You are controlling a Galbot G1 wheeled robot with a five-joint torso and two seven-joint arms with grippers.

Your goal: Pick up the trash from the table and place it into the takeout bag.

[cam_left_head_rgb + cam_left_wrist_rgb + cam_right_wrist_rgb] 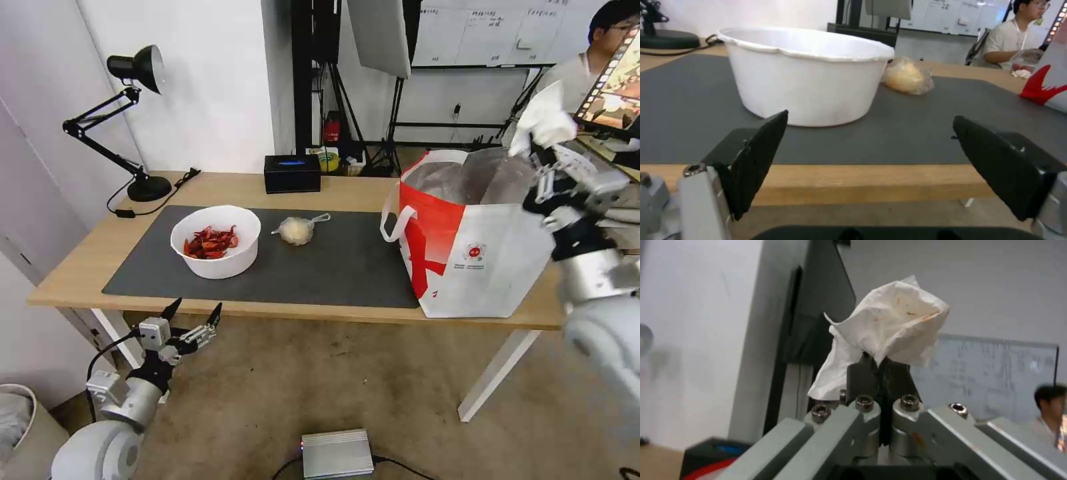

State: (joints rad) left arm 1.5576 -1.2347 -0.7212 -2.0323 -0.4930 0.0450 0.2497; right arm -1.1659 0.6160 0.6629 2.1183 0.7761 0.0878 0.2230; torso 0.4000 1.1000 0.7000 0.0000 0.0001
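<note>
Desk lamp and black tissue box at the surface's far edge; on the grey mat, white bowl of red shells, knotted bag beside it, takeout bag at the right end. Right gripper raised above the bag's open mouth, it seems, fingers pinched on the crumpled tissue; wrist view shows faint orange stains on it. Left gripper low before the surface's near edge, fingers wide, level with the bowl.
</note>
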